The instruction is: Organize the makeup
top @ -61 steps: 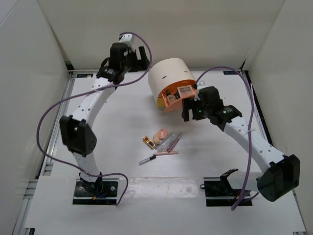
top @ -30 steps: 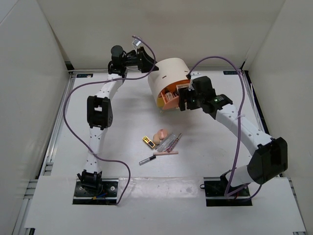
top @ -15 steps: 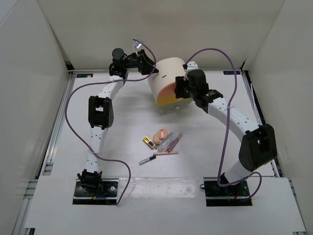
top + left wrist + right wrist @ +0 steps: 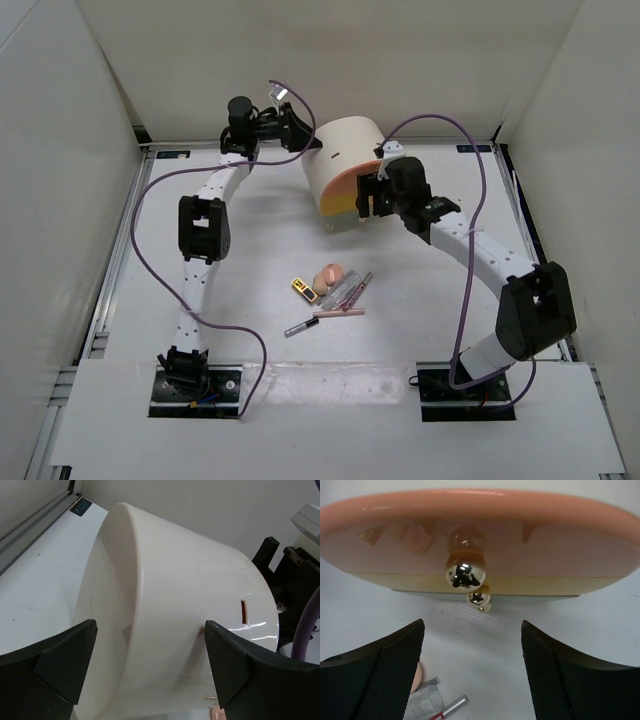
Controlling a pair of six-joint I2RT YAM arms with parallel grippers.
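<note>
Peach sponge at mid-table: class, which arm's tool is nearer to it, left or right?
Right. The right tool sits at the orange drawer front of the cream box, just beyond the peach sponge. The left tool is farther off, at the box's rear left.

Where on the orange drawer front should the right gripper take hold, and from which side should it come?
Take the larger gold ball knob: it stands out from the smooth orange drawer front. Come straight at the front, where the right gripper faces it, one finger on each side of the ball. The open jaws look wider than the knob.
</note>
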